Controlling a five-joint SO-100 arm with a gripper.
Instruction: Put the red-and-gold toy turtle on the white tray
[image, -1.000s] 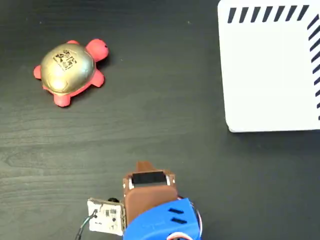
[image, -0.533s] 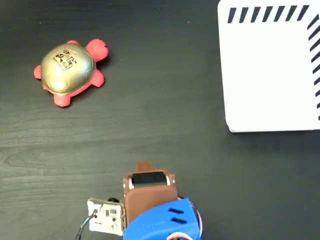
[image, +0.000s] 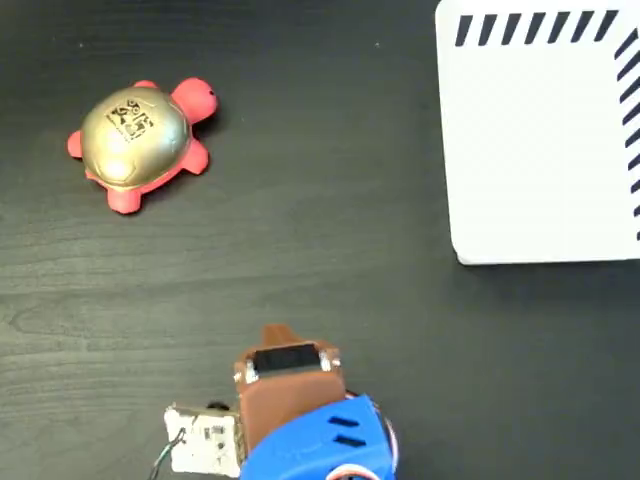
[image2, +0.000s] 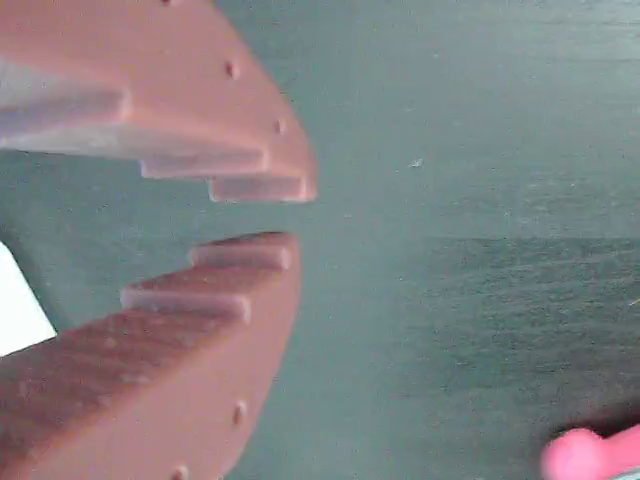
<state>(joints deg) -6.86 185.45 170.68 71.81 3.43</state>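
The red-and-gold toy turtle (image: 135, 140) sits on the dark table at the upper left of the fixed view, gold shell up with its black code mark showing. The white tray (image: 540, 150) with black edge stripes lies at the upper right, with nothing on it. My gripper (image: 280, 332) points up from the bottom centre, far from both. In the wrist view the brown toothed fingers (image2: 250, 300) stand almost together, a thin gap at the gripper (image2: 290, 217) tips and nothing between them. A coral-red bit of the turtle (image2: 590, 455) shows at the lower right.
A dark wood-grain table (image: 330, 230) spreads between the turtle and the tray. A small white circuit board with wires (image: 205, 440) hangs beside the blue arm body (image: 320, 445). A white sliver, probably the tray (image2: 20, 315), shows at the wrist view's left edge.
The arm has shifted slightly left in the fixed view. The turtle and the tray have not moved.
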